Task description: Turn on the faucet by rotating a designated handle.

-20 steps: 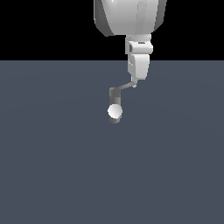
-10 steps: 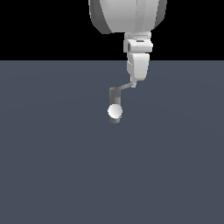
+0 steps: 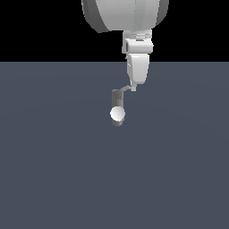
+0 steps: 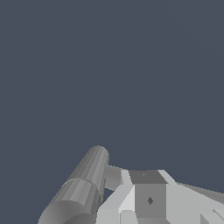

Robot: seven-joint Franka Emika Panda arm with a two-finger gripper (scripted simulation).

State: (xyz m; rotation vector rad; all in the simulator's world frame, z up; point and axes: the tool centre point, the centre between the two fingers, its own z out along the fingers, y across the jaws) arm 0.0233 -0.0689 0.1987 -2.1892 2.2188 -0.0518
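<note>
You are at the contact step: the white robot arm [image 3: 127, 18] hangs from above, and its gripper [image 3: 133, 87] has its tip at the outer end of the thin, flat, light-grey handle [image 3: 125, 88] that sticks out from the top of the small dark-grey upright cylinder of the faucet [image 3: 117, 99], toward the exterior view's right. That faucet stands alone on the flat slate-blue floor [image 3: 53, 170], near the middle of the scene, with a white ball [image 3: 117, 114] on its front. In the wrist view the cylinder [image 4: 83, 186] lies just beside a pale finger [image 4: 148, 197], and the lever [image 4: 114, 177] runs from the cylinder's top right up to that finger; they look to be touching, though you cannot be certain. Whether the jaws are parted or closed, you cannot tell from either view, and nothing shows them clamped around the lever. Judging from this, the next move calls for a sideways sweep around the cylinder's axis, pushing the lever's end along its arc while keeping height steady so the finger does not slip over or under the thin blade.
</note>
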